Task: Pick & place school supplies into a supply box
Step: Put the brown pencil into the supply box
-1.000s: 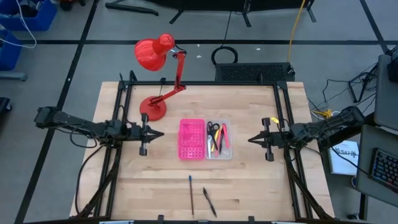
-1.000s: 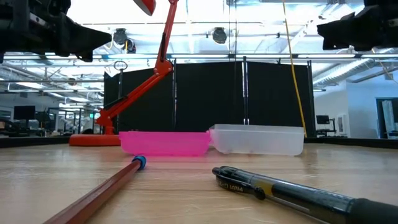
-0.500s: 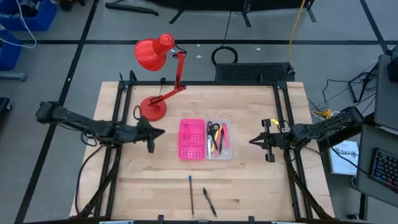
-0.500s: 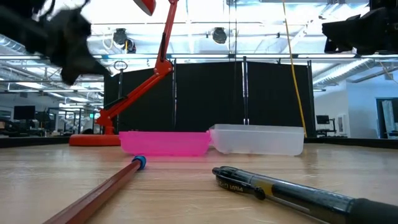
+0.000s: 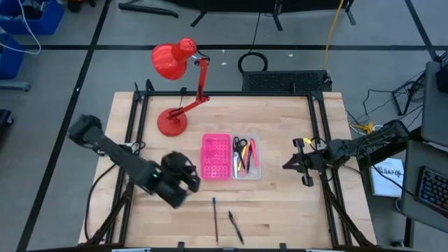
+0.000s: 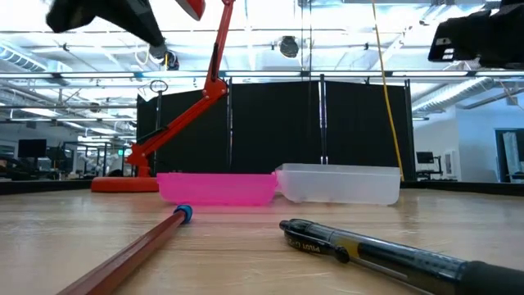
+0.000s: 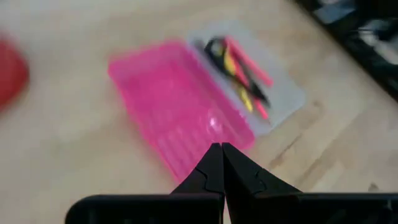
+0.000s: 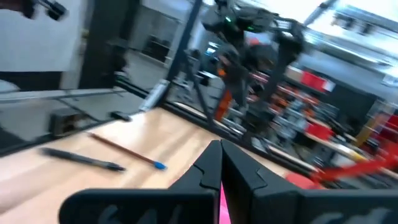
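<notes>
The supply box lies open at the table's middle, its pink gridded half (image 5: 216,156) beside its clear tray (image 5: 246,157). The tray holds black-handled scissors (image 5: 239,145) and pink, yellow and black pens (image 7: 245,74). A brown pencil with a blue end (image 5: 215,219) and a black pen (image 5: 235,227) lie flat near the near edge. My left gripper (image 5: 192,183) is shut and hovers above the table, left of the box and pointing at it (image 7: 221,146). My right gripper (image 5: 285,166) is shut and waits right of the box.
A red desk lamp (image 5: 175,63) stands on its round base (image 5: 172,122) at the far left, its arm leaning over the far edge. Black frame rails (image 5: 136,133) run along both table sides. Bare wood (image 5: 280,210) lies to the right of the loose pen.
My left arm has swung from the table's left side toward the near edge and the middle, tipping its shut gripper down toward the box. The box, pencil and pen have stayed in place.
</notes>
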Motion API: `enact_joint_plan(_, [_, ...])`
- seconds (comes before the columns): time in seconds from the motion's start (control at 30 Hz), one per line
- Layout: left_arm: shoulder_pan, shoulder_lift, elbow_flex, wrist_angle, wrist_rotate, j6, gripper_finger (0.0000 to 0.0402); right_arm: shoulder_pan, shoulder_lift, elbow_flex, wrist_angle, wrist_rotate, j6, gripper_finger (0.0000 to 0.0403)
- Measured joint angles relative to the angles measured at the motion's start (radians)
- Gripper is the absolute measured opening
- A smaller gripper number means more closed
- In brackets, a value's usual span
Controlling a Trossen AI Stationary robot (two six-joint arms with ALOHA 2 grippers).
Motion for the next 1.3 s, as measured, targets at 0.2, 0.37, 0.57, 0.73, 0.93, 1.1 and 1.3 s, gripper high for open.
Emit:
enact_joint_plan(0.2, [-0.010, 0.292, 0.217, -0.071, 0.236, -0.271, 0.0002, 0.000, 0.000, 0.000, 0.023, -0.126, -0.002, 0.0000])
enact_joint_plan(0.37, [0.008, 0.482, 0.366, -0.074, 0.400, -0.296, 0.0002, 0.000, 0.000, -0.001, -0.003, -0.128, 0.017, 0.0000])
enact_joint_plan(0.57, [0.038, 0.590, 0.447, -0.064, 0.477, -0.347, 0.0032, 0.000, 0.000, -0.001, -0.012, -0.127, 0.056, 0.0000])
enact_joint_plan(0.73, [0.039, 0.622, 0.451, -0.035, 0.567, -0.375, 0.0074, 0.000, 0.000, -0.001, -0.012, -0.127, 0.056, 0.0000])
enact_joint_plan(0.93, [0.051, 0.626, 0.451, -0.035, 0.592, -0.387, 0.0143, 0.000, 0.000, -0.001, -0.018, -0.126, 0.057, 0.0000])
enact_joint_plan(1.1, [0.082, 0.628, 0.451, -0.030, 0.647, -0.359, 0.0188, 0.000, 0.000, -0.001, -0.021, -0.126, 0.081, 0.0000])
enact_joint_plan(1.3, [0.126, 0.632, 0.451, -0.023, 0.661, -0.309, 0.0191, 0.000, 0.000, -0.001, -0.021, -0.125, 0.083, 0.0000])
